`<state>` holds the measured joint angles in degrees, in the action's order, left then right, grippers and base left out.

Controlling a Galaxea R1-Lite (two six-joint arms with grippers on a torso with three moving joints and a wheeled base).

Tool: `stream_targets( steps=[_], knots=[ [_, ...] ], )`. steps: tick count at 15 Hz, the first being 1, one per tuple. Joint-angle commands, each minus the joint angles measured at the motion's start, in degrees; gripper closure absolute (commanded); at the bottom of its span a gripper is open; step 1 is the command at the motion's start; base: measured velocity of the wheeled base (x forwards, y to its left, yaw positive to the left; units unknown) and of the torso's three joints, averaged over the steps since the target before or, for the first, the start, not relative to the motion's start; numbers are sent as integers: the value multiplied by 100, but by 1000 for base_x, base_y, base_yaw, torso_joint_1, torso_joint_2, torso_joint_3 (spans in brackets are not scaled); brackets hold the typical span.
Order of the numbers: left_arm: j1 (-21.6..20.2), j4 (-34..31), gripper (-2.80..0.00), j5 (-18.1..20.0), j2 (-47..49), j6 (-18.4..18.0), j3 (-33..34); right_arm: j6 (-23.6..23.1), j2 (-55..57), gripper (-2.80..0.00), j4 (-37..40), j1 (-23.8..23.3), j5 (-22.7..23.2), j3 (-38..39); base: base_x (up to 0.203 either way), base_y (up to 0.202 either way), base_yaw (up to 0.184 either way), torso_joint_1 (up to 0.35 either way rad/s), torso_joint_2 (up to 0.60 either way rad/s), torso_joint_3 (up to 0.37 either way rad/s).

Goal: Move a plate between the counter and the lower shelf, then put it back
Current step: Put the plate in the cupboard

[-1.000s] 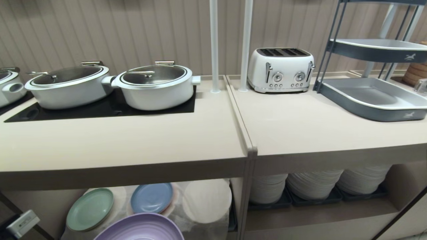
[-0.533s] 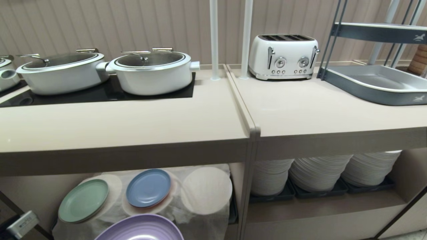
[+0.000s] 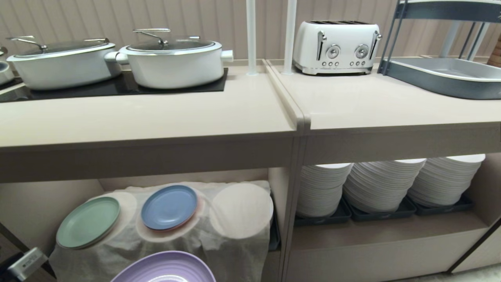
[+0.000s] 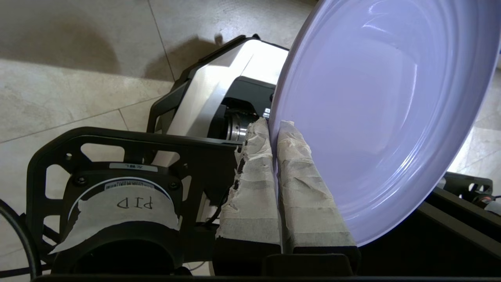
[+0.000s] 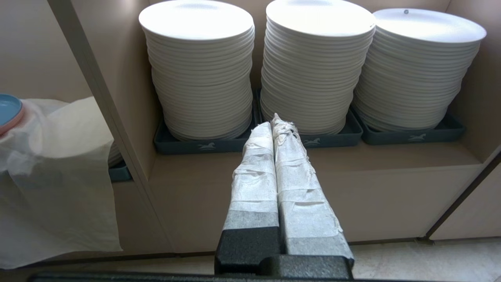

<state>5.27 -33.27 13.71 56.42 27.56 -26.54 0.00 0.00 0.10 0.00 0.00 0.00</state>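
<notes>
While I watch the head feed, the far left edge shows a small grey block of the rig (image 3: 24, 263) low beside the lower shelf (image 3: 43, 203); on that shelf a wrinkled white cloth (image 3: 168, 250) drapes over round stacks, with the mint green plate (image 3: 87, 222) leftmost on it, the light blue plate (image 3: 169, 207) next, and a bare cloth-covered round (image 3: 241, 210) beside that; above them the counter (image 3: 148, 121) carries two white lidded pots (image 3: 172, 62) on a black cooktop panel (image 3: 117, 87); the plate (image 3: 166, 268), lavender, sits at the bottom edge of this view, in front of the cloth and below the other two plates, clear of both counter and shelf; my left gripper (image 4: 273, 127) holds it, taped fingers (image 4: 250, 184) pinched on its rim with the plate tilted steeply over the tiled floor (image 4: 78, 58) and the robot's base (image 4: 219, 98); further right, two white poles (image 3: 270, 35) stand at the seam where the adjoining worktop (image 3: 375, 105) begins, bearing a white toaster (image 3: 336, 47) and a grey tray rack (image 3: 442, 74); under it, three tall stacks of white plates (image 3: 383, 184) rest in dark trays; my right gripper (image 5: 274, 121) hangs in front of that compartment, its taped fingers pressed together with nothing between them, pointing toward the gap between the first two stacks.
</notes>
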Motion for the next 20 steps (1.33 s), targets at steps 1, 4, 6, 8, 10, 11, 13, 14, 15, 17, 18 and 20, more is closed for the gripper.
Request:
stream_targets(
  steps=[1,4,6,8,10,11,13,14,15,17,18,20],
  knots=[
    [1,-22,0,8,10,29,0,0,0,0,-1,0,0,0,0,0,0,-195,477,282],
    [1,-22,0,8,10,30,0,0,0,0,-1,0,-4,0,0,0,0,-189,476,287],
    [1,-22,0,8,10,30,26,0,0,0,-1,0,0,0,0,0,0,-174,469,293],
    [1,-22,0,8,10,30,44,0,0,0,-1,0,0,0,0,0,0,-165,466,297],
    [1,-22,0,8,10,30,43,0,0,0,-1,0,0,0,0,0,0,-148,451,303],
    [1,-22,0,8,10,30,44,0,0,0,-1,0,-8,0,0,0,0,-135,465,310],
    [1,-22,0,8,10,30,44,0,0,0,-1,0,0,0,0,0,0,-117,440,321],
    [1,-22,0,8,10,30,44,0,0,0,-1,0,-8,0,0,0,0,-57,232,183],
    [1,-22,0,8,10,30,41,0,0,0,-1,0,-3,0,0,0,0,-34,149,115],
    [1,-22,0,8,8,30,44,0,0,0,-1,-1,0,0,0,0,0,-16,70,46],
    [1,-22,0,8,1,30,36,0,0,0,-1,0,-3,0,0,0,0,0,0,0],
    [1,-22,0,8,1,30,37,0,0,0,-1,0,-8,0,0,0,0,0,0,0]
  ],
)
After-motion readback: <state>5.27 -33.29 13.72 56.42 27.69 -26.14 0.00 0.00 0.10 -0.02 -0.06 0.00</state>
